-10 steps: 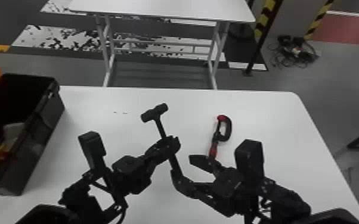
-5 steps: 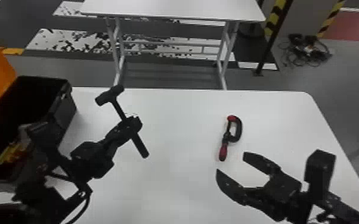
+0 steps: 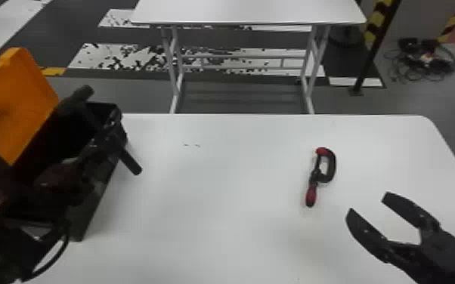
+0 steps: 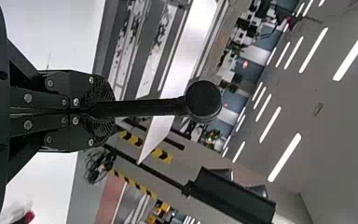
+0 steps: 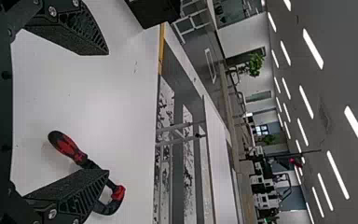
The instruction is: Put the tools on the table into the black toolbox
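Observation:
My left gripper [image 3: 104, 145] is over the near right wall of the black toolbox [image 3: 98, 204], holding a black hammer [image 3: 131, 163] whose head is above the box and whose handle end sticks out past its wall. In the left wrist view the left gripper [image 4: 95, 112] is shut on the shaft of the hammer [image 4: 203, 101]. A red and black clamp [image 3: 311, 193] lies on the white table, right of centre. To its lower right, my right gripper [image 3: 366, 200] stands open with nothing held. In the right wrist view the right gripper [image 5: 107, 112] has the clamp [image 5: 67, 145] beyond one finger.
The toolbox's orange lid [image 3: 15, 102] stands raised at the far left. The white table [image 3: 215, 234] ends in a straight far edge, with a second table [image 3: 249, 11] beyond it. Cables [image 3: 427, 62] lie on the floor at the back right.
The left arm has carried the hammer leftward from mid-table to the toolbox. My right gripper, earlier at the hammer's handle, has moved away to the right and opened. The clamp still lies on the table.

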Robot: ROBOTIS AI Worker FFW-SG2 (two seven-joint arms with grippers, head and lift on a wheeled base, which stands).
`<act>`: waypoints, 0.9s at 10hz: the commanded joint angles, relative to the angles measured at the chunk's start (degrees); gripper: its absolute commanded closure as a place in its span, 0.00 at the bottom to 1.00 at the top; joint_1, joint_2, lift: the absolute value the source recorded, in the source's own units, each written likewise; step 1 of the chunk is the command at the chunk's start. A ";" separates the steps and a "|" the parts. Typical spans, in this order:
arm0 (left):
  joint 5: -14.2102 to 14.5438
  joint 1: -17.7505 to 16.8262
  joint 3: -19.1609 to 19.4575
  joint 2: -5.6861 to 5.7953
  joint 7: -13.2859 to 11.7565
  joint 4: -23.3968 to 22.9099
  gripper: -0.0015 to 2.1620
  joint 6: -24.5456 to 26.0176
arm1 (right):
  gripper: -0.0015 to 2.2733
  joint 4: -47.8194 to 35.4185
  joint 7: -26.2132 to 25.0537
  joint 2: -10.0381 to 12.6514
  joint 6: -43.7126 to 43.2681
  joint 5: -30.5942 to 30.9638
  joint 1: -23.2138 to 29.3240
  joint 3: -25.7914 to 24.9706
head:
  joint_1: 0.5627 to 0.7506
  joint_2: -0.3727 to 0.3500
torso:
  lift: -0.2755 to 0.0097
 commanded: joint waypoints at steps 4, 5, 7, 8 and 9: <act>0.51 -1.56 10.33 -0.32 1.69 4.26 0.99 -1.32 | 0.06 4.10 1.30 1.58 -3.11 -2.98 0.00 -3.99 | 0.70 0.74 | 0.70; -0.20 -2.09 11.29 -0.49 2.57 5.85 0.98 -1.85 | 0.06 4.71 1.39 1.72 -4.86 -3.24 0.09 -3.99 | 0.70 0.77 | 0.70; -2.31 -3.23 11.29 -0.84 5.38 8.92 0.82 -5.54 | 0.06 5.15 1.83 1.72 -5.04 -3.24 0.09 -4.16 | 0.70 0.84 | 0.70; -2.66 -3.76 11.29 -0.84 6.35 10.33 0.42 -7.65 | 0.06 5.24 1.91 1.72 -5.04 -3.24 0.09 -4.25 | 0.70 0.87 | 0.70; -3.63 -3.76 11.29 -1.11 6.35 10.42 0.00 -7.65 | 0.06 5.33 1.91 1.72 -5.04 -3.33 0.18 -4.43 | 0.70 0.89 | 0.70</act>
